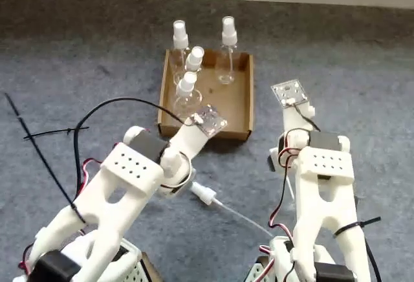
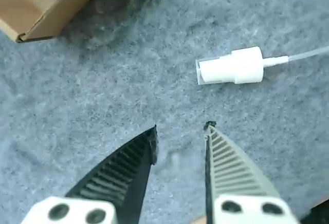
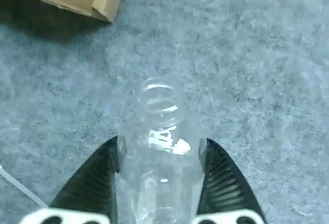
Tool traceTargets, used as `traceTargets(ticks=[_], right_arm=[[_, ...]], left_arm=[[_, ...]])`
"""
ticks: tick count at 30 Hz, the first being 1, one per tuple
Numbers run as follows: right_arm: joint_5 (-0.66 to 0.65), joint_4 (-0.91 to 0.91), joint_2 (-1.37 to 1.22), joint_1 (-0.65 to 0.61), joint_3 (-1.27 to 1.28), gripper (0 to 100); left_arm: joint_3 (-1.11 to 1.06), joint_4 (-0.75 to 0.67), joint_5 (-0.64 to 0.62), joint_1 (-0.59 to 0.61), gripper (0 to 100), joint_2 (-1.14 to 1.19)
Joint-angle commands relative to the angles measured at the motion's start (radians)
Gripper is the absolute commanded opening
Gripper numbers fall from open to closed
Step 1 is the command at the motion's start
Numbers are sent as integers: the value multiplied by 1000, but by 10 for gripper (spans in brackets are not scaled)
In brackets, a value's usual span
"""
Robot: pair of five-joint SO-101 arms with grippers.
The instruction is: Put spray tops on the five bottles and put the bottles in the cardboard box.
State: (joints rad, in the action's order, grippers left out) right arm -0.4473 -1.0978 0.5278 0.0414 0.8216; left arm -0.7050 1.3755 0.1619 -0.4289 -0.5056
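Left pincer (image 2: pixel 181 128) hangs part open, the nearer of the two to the spray top (image 2: pixel 231 66), which lies flat just ahead of its tips, long axis crosswise. Right pincer (image 3: pixel 162 144) clamps the uncapped bottle (image 3: pixel 159 103).

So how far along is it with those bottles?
Nearly finished. Four capped bottles stand in the cardboard box. The right gripper holds the fifth bottle, uncapped; a loose spray top lies on the carpet before the open left gripper. Remaining: cap it and box it.
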Motion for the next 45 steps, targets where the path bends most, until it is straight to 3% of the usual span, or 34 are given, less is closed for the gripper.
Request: traceTargets(ticks=[1, 13, 20, 36, 41, 45], right_arm=[[-11, 50, 31, 18, 30, 4], [-2, 74, 33, 18, 70, 4], [-8, 76, 33, 39, 70, 4], [-9, 105, 33, 85, 68, 4], [-6, 104, 33, 85, 68, 4], [-5, 104, 33, 84, 68, 4]], left_arm=[[127, 0, -110, -16, 152, 84], [262, -94, -494, -45, 153, 406], [271, -91, -585, -148, 307, 426], [179, -100, -588, -168, 322, 429], [64, -218, -580, -166, 322, 429], [18, -256, -497, -157, 319, 427]])
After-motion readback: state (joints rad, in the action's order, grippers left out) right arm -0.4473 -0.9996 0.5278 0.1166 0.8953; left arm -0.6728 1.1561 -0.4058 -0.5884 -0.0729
